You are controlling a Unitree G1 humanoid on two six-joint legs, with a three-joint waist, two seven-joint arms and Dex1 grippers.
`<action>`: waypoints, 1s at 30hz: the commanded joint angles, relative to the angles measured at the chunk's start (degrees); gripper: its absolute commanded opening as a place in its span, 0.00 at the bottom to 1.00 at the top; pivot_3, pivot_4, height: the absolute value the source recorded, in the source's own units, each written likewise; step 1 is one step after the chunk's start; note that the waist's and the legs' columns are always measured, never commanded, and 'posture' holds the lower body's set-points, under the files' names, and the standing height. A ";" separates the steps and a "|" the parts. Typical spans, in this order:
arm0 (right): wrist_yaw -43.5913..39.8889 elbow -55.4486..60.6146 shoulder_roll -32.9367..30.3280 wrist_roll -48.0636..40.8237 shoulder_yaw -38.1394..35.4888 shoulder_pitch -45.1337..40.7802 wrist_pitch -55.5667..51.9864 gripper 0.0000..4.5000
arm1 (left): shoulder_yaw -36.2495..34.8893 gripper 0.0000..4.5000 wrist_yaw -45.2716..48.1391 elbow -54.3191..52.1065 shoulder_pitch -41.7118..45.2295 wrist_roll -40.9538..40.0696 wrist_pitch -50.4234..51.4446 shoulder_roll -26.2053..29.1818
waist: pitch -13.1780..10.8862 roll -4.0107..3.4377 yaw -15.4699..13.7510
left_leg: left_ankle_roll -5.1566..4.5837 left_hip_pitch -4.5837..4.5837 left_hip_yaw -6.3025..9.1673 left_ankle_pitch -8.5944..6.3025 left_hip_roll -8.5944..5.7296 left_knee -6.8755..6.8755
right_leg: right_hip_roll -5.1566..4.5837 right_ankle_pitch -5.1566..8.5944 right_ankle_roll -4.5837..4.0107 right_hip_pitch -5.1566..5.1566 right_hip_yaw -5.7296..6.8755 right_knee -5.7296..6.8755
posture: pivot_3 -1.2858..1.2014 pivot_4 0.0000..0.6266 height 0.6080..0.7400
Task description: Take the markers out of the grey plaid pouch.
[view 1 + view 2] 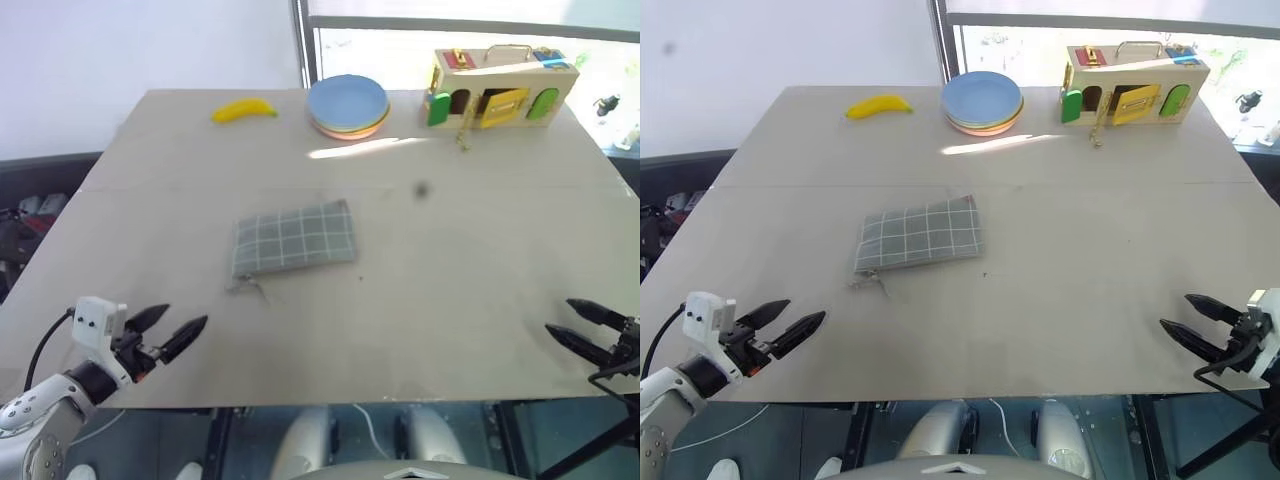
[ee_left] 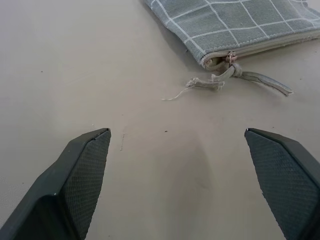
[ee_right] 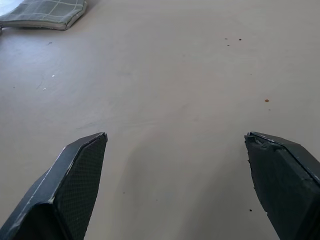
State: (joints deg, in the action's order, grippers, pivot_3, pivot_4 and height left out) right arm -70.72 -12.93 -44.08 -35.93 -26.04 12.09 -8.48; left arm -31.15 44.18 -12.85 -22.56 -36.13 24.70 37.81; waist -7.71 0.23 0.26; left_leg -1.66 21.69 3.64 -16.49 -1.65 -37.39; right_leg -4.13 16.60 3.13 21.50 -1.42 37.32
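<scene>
The left gripper (image 1: 175,327) sits at the lower left of the left eye view, over the near edge of the table (image 1: 470,270). Its two black fingers are spread wide and hold nothing. The right gripper (image 1: 580,325) sits at the lower right, near the table's right edge. Its fingers are spread wide too, and it is empty.

The pouch (image 1: 294,238) lies flat a little left of the middle of the frame, up and to the right of the left gripper and well apart from both grippers. In the left wrist view its zipper edge faces the gripper, and a knotted pull cord (image 2: 235,77) trails from the zipper end onto the table. I cannot tell if markers are inside.

Along the top of the frame, a banana (image 1: 245,109) is at the upper left. A stack of plates (image 1: 348,106) is beside it, top middle. A wooden toy house (image 1: 498,88) with small coloured doors stands at the upper right.
</scene>
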 commanded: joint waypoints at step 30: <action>-6.37 2.68 2.17 -4.29 -3.29 -1.92 -1.27 1.00 | -2.34 0.99 1.94 -4.02 -1.30 1.15 0.25 1.78 | -0.05 -0.08 -0.05 | 0.00 0.05 0.00 -0.01 -0.01 0.03 | -0.03 0.00 -0.01 0.05 -0.01 -0.06 | 0.52 0.24 1.00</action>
State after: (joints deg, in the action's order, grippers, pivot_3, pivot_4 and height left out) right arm -76.99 -12.10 -42.05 -38.94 -27.95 9.82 -9.42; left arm -32.85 44.97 -16.46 -23.67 -35.80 25.82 38.14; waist -7.75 0.16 0.21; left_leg -1.66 21.74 3.64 -16.50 -1.66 -37.36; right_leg -4.15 16.60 3.13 21.55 -1.43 37.27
